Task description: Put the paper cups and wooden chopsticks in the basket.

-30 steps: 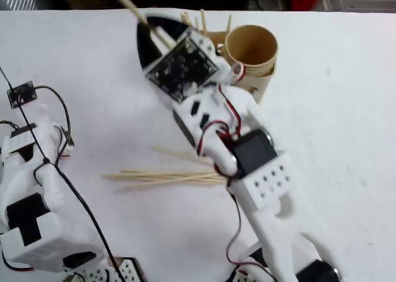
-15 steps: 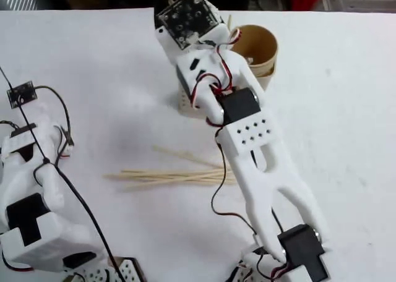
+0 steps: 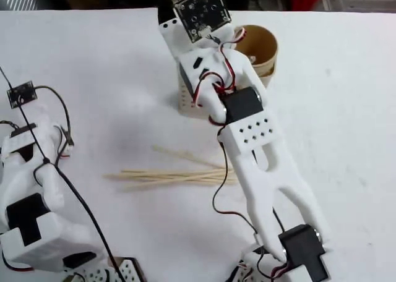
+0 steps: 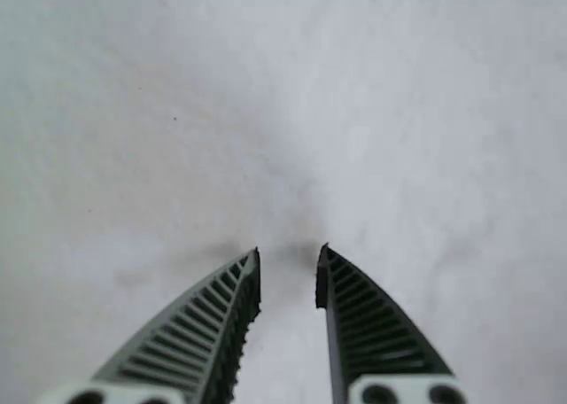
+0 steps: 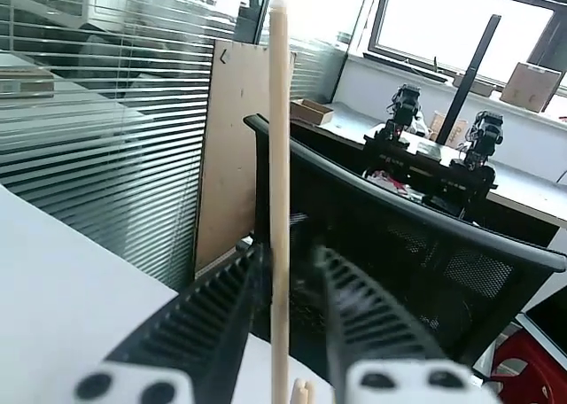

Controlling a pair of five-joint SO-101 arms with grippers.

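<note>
Right wrist view gave the grip: the right hand was nearly closed on one chopstick. The stick stood upright between the fingers, against one of them, with a thin gap to the other at the tips. Two more stick ends poked up just below it. Behind it were window blinds and a black mesh chair.

High view gave the layout. The right arm stretched from the near edge of the counter to the far edge, with its wrist over the basket. The basket was white, sat at the far edge near the middle, and was mostly covered by the arm. A paper cup stood upright and open-topped at one end of it. A second rim just under that cup looked like another cup nested below, but I couldn't confirm it.

Loose chopsticks lay in a flat bundle mid-counter, well short of the basket, with one end running under the right arm.

The left arm was parked at the near left corner. Left wrist view: the left hand pointed down at bare counter, fingers slightly spread, holding nothing.
</note>
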